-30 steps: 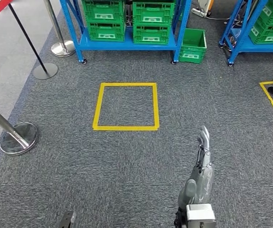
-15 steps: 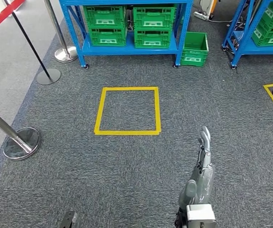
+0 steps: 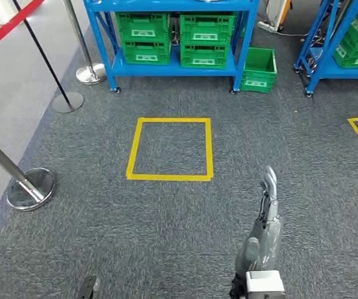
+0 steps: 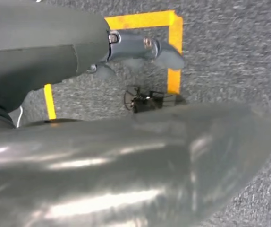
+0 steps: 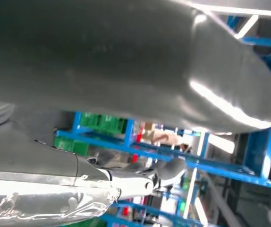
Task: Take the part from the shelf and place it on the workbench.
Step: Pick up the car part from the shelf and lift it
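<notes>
- Across the last second your whole view slides down: the yellow tape square (image 3: 170,149) and the blue shelf (image 3: 172,37) sit lower, so the camera is moving, not the things. Judge this as the approach walk.
- Your left hand (image 4: 141,47) hangs by the floor, fingers straight, holding nothing.
- The part itself can't be made out; the green crates (image 3: 174,37) lie far ahead.
- Your right hand (image 3: 266,218) is released, empty, well short of the shelf.
</notes>
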Robot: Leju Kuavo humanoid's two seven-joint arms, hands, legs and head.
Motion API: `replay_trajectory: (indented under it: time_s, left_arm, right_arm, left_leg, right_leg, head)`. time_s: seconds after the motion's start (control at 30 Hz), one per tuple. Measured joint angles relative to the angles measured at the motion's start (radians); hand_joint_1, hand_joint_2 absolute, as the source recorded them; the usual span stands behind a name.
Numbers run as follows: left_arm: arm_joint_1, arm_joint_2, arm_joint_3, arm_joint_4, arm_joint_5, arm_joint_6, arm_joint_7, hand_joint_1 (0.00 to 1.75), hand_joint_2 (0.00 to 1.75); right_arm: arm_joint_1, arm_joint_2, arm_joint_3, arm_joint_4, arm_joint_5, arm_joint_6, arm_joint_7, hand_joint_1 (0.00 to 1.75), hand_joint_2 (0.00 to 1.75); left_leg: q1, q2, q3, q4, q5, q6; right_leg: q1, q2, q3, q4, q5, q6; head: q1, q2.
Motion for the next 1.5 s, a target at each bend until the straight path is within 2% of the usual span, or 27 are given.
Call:
replay_trajectory:
  time_s: [0.07,0.1,0.13,0.2,0.23,0.27,0.33,0.4,0.47,0.5,0.57,0.6,0.63,0.67,0.77,0.8,0.87,0.93,1.0,1.07,1.1,1.13,1.17,1.23,1.3,1.37,1.5]
  left_arm:
    - [0.001,0.000,0.000,0.000,-0.002,0.002,0.000,0.00,0.00]
    - [0.003,0.000,0.000,0.000,-0.003,0.002,0.000,0.00,0.00]
    - [0.004,0.000,0.000,0.000,-0.004,0.003,0.000,0.00,0.00]
    - [0.006,0.001,0.000,0.000,-0.006,0.005,0.001,0.00,0.00]
    - [0.007,0.004,0.000,0.000,-0.006,0.006,0.001,0.00,0.00]
    - [0.007,0.006,0.000,0.000,-0.007,0.008,0.001,0.00,0.00]
    - [0.005,0.008,0.000,0.000,-0.006,0.012,0.001,0.00,0.00]
    - [0.000,0.007,0.000,0.000,-0.006,0.015,0.002,0.00,0.00]
    - [-0.005,0.005,0.000,0.000,-0.006,0.017,0.002,0.00,0.00]
    - [-0.006,0.005,0.000,0.000,-0.006,0.018,0.003,0.00,0.00]
    - [-0.004,0.005,0.000,0.000,-0.006,0.019,0.006,0.00,0.00]
    - [-0.002,0.004,0.000,0.000,-0.006,0.020,0.008,0.00,0.00]
    - [-0.001,0.004,0.000,0.000,-0.006,0.020,0.009,0.00,0.00]
    - [-0.001,0.004,0.000,0.000,-0.006,0.021,0.009,0.00,0.00]
    - [-0.002,0.004,0.000,0.000,-0.006,0.024,0.010,0.00,0.00]
    - [-0.002,0.003,0.000,0.000,-0.006,0.024,0.010,0.00,0.00]
    - [-0.003,0.002,0.000,0.000,-0.005,0.024,0.011,0.00,0.00]
    - [-0.003,0.001,0.000,0.000,-0.005,0.024,0.011,0.00,0.00]
    - [-0.004,0.000,0.000,0.000,-0.004,0.024,0.011,0.00,0.00]
    - [-0.005,0.000,0.000,0.000,-0.003,0.025,0.011,0.00,0.00]
    - [-0.005,0.000,0.000,0.000,-0.003,0.026,0.011,0.00,0.00]
    - [-0.004,0.000,0.000,0.000,-0.003,0.026,0.011,0.00,0.00]
    - [-0.004,0.000,0.000,0.000,-0.003,0.026,0.011,0.00,0.00]
    - [-0.003,-0.001,0.000,0.000,-0.003,0.027,0.011,0.00,0.00]
    - [-0.004,-0.002,0.000,0.000,-0.002,0.027,0.011,0.00,0.00]
    - [-0.004,-0.002,0.000,0.000,-0.002,0.024,0.011,0.00,0.00]
    - [-0.005,-0.001,0.000,0.000,0.003,0.016,0.009,0.00,0.00]
  right_arm:
    - [0.003,-0.001,0.000,0.000,0.000,0.001,-0.001,0.00,0.00]
    - [0.004,-0.002,0.000,0.000,0.000,0.002,-0.001,0.00,0.00]
    - [0.005,-0.002,0.000,0.000,0.000,0.004,-0.001,0.00,0.00]
    - [0.006,-0.003,0.000,0.000,0.001,0.006,-0.001,0.00,0.00]
    - [0.006,-0.004,0.000,0.000,0.002,0.008,0.000,0.00,0.00]
    - [0.006,-0.005,0.000,0.001,0.002,0.008,0.000,0.00,0.00]
    - [0.006,-0.008,0.001,0.001,0.003,0.009,0.001,0.00,0.00]
    - [0.004,-0.008,0.003,-0.002,0.004,0.010,0.001,0.00,0.00]
    - [0.002,-0.008,0.006,-0.004,0.006,0.011,0.001,0.00,0.00]
    - [0.002,-0.008,0.007,-0.005,0.007,0.011,0.001,0.00,0.00]
    - [0.001,-0.008,0.008,-0.005,0.008,0.012,0.002,0.00,0.00]
    - [0.002,-0.008,0.008,-0.005,0.008,0.012,0.002,0.00,0.00]
    - [0.002,-0.008,0.008,-0.005,0.008,0.012,0.002,0.00,0.00]
    - [0.002,-0.008,0.008,-0.005,0.008,0.012,0.002,0.00,0.00]
    - [0.001,-0.008,0.008,-0.005,0.008,0.012,0.003,0.00,0.00]
    - [0.001,-0.008,0.008,-0.005,0.009,0.012,0.003,0.00,0.00]
    - [0.000,-0.008,0.008,-0.005,0.009,0.012,0.003,0.00,0.00]
    - [-0.001,-0.008,0.008,-0.005,0.009,0.012,0.003,0.00,0.00]
    - [-0.003,-0.008,0.008,-0.005,0.009,0.012,0.003,0.00,0.00]
    - [-0.004,-0.008,0.008,-0.005,0.010,0.012,0.003,0.00,0.00]
    - [-0.003,-0.008,0.008,-0.005,0.010,0.012,0.003,0.00,0.00]
    - [-0.003,-0.009,0.008,-0.005,0.010,0.012,0.003,0.00,0.00]
    - [-0.002,-0.009,0.008,-0.005,0.010,0.012,0.003,0.00,0.00]
    - [-0.003,-0.009,0.008,-0.005,0.010,0.012,0.003,0.00,0.00]
    - [-0.005,-0.009,0.008,-0.005,0.010,0.012,0.004,0.00,0.00]
    - [-0.005,-0.009,0.008,-0.005,0.011,0.013,0.004,0.00,0.00]
    - [-0.006,-0.009,0.008,-0.006,0.012,0.016,0.004,0.00,0.00]
  left_leg:
    - [0.004,0.000,0.008,0.000,-0.009,-0.007]
    - [0.007,0.000,0.015,0.001,-0.014,-0.012]
    - [0.012,0.000,0.024,0.002,-0.021,-0.019]
    - [0.023,-0.001,0.046,0.005,-0.040,-0.036]
    - [0.027,-0.002,0.056,0.010,-0.050,-0.046]
    - [0.030,-0.002,0.062,0.013,-0.060,-0.056]
    - [0.035,-0.002,0.071,0.016,-0.067,-0.071]
    - [0.041,-0.001,0.063,0.043,-0.055,-0.082]
    - [0.042,0.001,0.005,0.138,-0.048,-0.088]
    - [0.041,0.003,-0.040,0.203,-0.063,-0.088]
    - [0.039,0.003,-0.127,0.306,-0.122,-0.086]
    - [0.039,0.003,-0.158,0.325,-0.139,-0.083]
    - [0.039,0.003,-0.173,0.315,-0.134,-0.081]
    - [0.039,0.003,-0.174,0.276,-0.102,-0.079]
    - [0.038,0.006,-0.137,0.089,0.053,-0.075]
    - [0.037,0.007,-0.130,0.054,0.079,-0.074]
    - [0.034,0.006,-0.128,0.043,0.082,-0.069]
    - [0.033,0.004,-0.121,0.041,0.081,-0.054]
    - [0.030,0.006,-0.109,0.038,0.073,-0.037]
    - [0.021,0.008,-0.100,0.038,0.063,-0.025]
    - [0.016,0.009,-0.095,0.038,0.057,-0.020]
    - [0.010,0.008,-0.090,0.038,0.052,-0.017]
    - [0.005,0.007,-0.082,0.038,0.047,-0.014]
    - [-0.004,0.004,-0.064,0.038,0.036,-0.011]
    - [-0.011,0.002,-0.055,0.041,0.028,-0.013]
    - [-0.014,0.002,-0.056,0.044,0.026,-0.011]
    - [-0.016,0.003,-0.043,0.011,0.019,0.009]
  right_leg:
    - [-0.007,0.000,-0.064,0.106,-0.053,0.001]
    - [-0.012,0.000,-0.083,0.125,-0.054,0.004]
    - [-0.018,-0.001,-0.082,0.106,-0.035,0.008]
    - [-0.036,-0.001,-0.034,-0.019,0.038,0.029]
    - [-0.043,0.002,-0.010,-0.080,0.059,0.036]
    - [-0.046,0.007,0.008,-0.119,0.068,0.035]
    - [-0.039,0.016,0.020,-0.134,0.054,0.011]
    - [-0.034,0.018,0.035,-0.136,0.050,-0.013]
    - [-0.033,0.015,0.056,-0.145,0.043,-0.028]
    - [-0.032,0.014,0.067,-0.150,0.038,-0.033]
    - [-0.030,0.015,0.087,-0.159,0.026,-0.039]
    - [-0.030,0.017,0.099,-0.162,0.019,-0.040]
    - [-0.030,0.020,0.111,-0.165,0.011,-0.039]
    - [-0.031,0.022,0.124,-0.166,0.001,-0.037]
    - [-0.029,0.026,0.153,-0.166,-0.030,-0.020]
    - [-0.027,0.027,0.157,-0.168,-0.040,-0.012]
    - [-0.027,0.028,0.168,-0.182,-0.053,0.001]
    - [-0.030,0.020,0.175,-0.179,-0.065,0.009]
    - [-0.027,0.006,0.136,-0.094,-0.111,0.012]
    - [-0.021,0.001,0.048,0.052,-0.169,0.009]
    - [-0.018,0.001,0.010,0.104,-0.177,0.005]
    - [-0.013,0.000,-0.011,0.118,-0.162,-0.001]
    - [-0.008,0.001,-0.011,0.088,-0.125,-0.010]
    - [0.005,0.000,0.033,-0.049,-0.028,-0.033]
    - [0.013,-0.001,0.070,-0.146,0.025,-0.046]
    - [0.013,-0.001,0.075,-0.164,0.035,-0.038]
    - [0.009,0.003,0.085,-0.177,0.052,-0.018]
  head:
    - [0.004,0.000]
    - [0.004,0.000]
    - [0.004,0.000]
    - [0.006,0.000]
    - [0.010,0.000]
    - [0.010,0.000]
    - [0.006,0.000]
    - [-0.001,0.000]
    - [-0.006,0.000]
    - [-0.008,0.000]
    - [-0.011,0.000]
    - [-0.011,0.000]
    - [-0.012,0.000]
    - [-0.012,0.000]
    - [-0.017,0.000]
    - [-0.018,0.000]
    - [-0.017,0.000]
    - [-0.015,0.000]
    - [-0.014,0.000]
    - [-0.014,0.000]
    - [-0.014,0.000]
    - [-0.014,0.000]
    - [-0.014,0.000]
    - [-0.014,0.000]
    - [-0.016,0.000]
    - [-0.018,0.000]
    - [-0.018,0.000]
